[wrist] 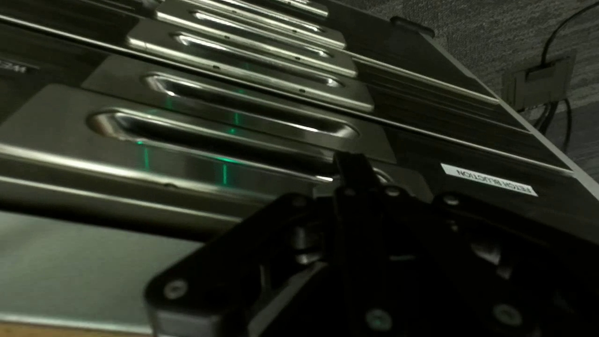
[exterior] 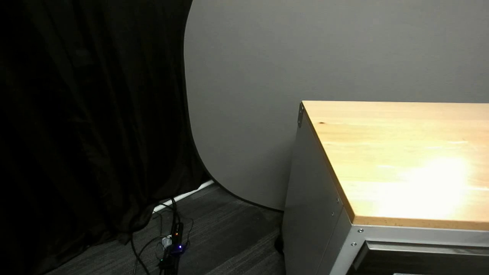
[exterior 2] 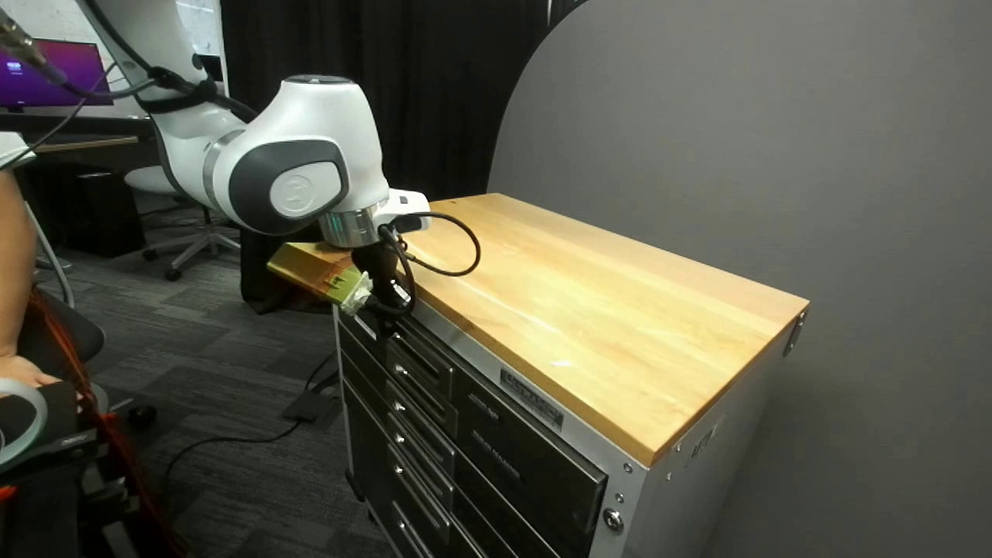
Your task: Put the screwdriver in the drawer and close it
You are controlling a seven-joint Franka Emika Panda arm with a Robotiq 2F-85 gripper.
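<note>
The top drawer [exterior 2: 535, 457] of the grey metal cabinet [exterior: 313, 198] is pulled out a little, with its dark front standing out from the frame in an exterior view. Its front and recessed handle also show close up in the wrist view [wrist: 70, 117]. My gripper [wrist: 352, 164] has its black fingers together, with nothing seen between them. It points down at the drawer's handle, near one end of the recess. I cannot tell whether the tips touch it. In an exterior view the gripper [exterior 2: 390, 319] hangs just outside the cabinet's front edge. The screwdriver is hidden or out of view.
The light wooden top [exterior 2: 589, 310] overhangs beside the gripper. Several lower drawers with recessed handles [exterior 2: 418, 457] lie below. A yellow block [exterior 2: 318, 271] is fixed beside the wrist, and a cable [exterior 2: 465, 248] loops out. A person's arm [exterior 2: 12, 271] is at the far left.
</note>
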